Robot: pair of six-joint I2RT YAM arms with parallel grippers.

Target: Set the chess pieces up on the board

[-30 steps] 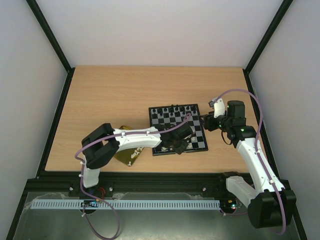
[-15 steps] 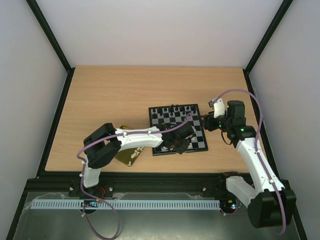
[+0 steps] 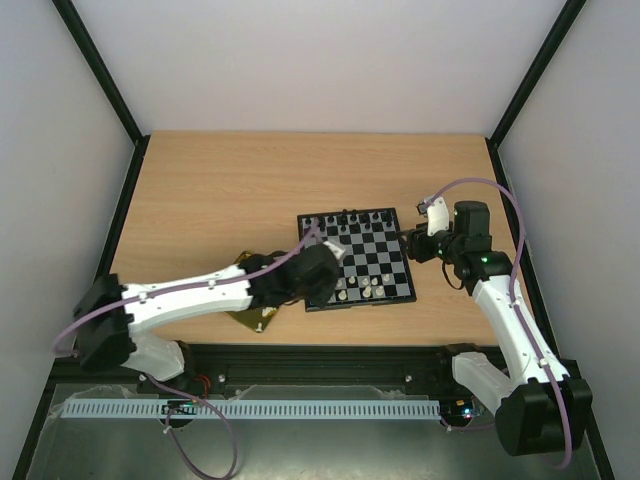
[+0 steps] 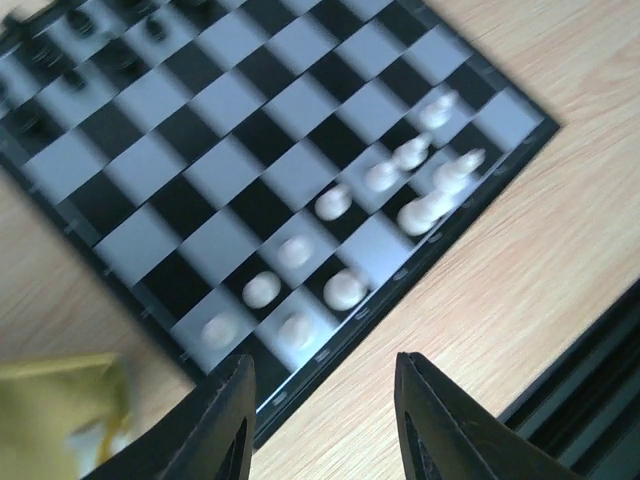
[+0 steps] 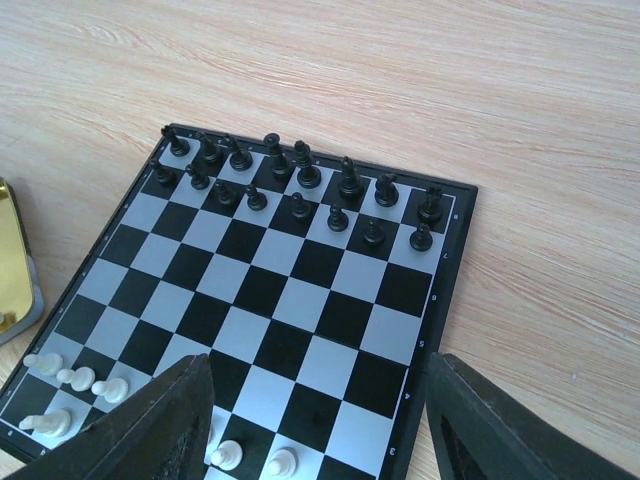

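**Left arm backed off the board, whites only part done**

Since a second earlier, the left arm had been swung back off the near edge of the board [image 3: 393,272] toward the gold tray [image 3: 246,318]. Its fingers had been let apart on the way. In the wrist view the left pincer [image 4: 322,395] was seen spread, with nothing between the fingers. The right pincer [image 5: 315,405] was held wide apart and empty too, hovering by the board's right side. The board itself was sat on the worktop [image 3: 220,190], right of centre, between the two arms.

Fetching another white from the tray was judged to be the step in hand. It would best be gripped by the head, kept upright and lowered straight down, since the neighbours were packed close and easily knocked.

Counts:
- One board and one tray were counted.
- Sixteen black pieces [image 5: 303,177] were counted, in two full far rows.
- About eleven white chess pieces [image 4: 345,288] were made out in the near rows, though blur left that unsure.
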